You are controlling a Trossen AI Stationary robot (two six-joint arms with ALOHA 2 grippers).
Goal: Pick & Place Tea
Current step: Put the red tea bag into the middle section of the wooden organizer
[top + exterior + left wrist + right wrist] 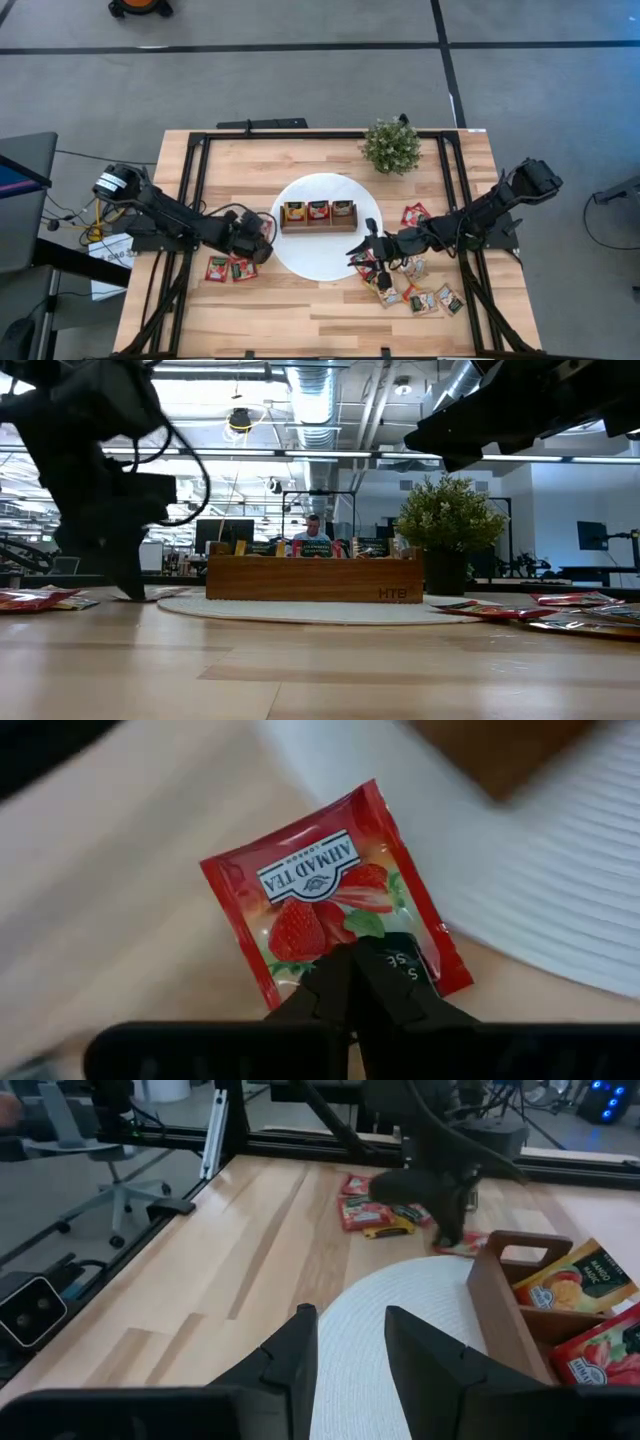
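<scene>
Two grippers work around the white disc (318, 245): the left gripper (352, 982), at the disc's nine o'clock edge, has its fingers pressed together on a red strawberry tea sachet (325, 900) lying on the wooden table (300, 315). The right gripper (350, 1342) hovers with fingers spread over the disc's four o'clock rim, more sachets (425, 295) scattered beyond it.

**Both arms drawn in at the white disc**

The white disc (318, 250) is seen at the middle of the wooden table (300, 320), with the wooden box (318, 214) set on its far part and three sachets stood in it. The left gripper (262, 236) is held at the disc's left edge, two red sachets (230, 268) lying just beside. The right gripper (366, 245) is poised over the disc's right edge, scattered sachets (425, 295) beyond. A plant (391, 146) is placed behind the disc.
</scene>
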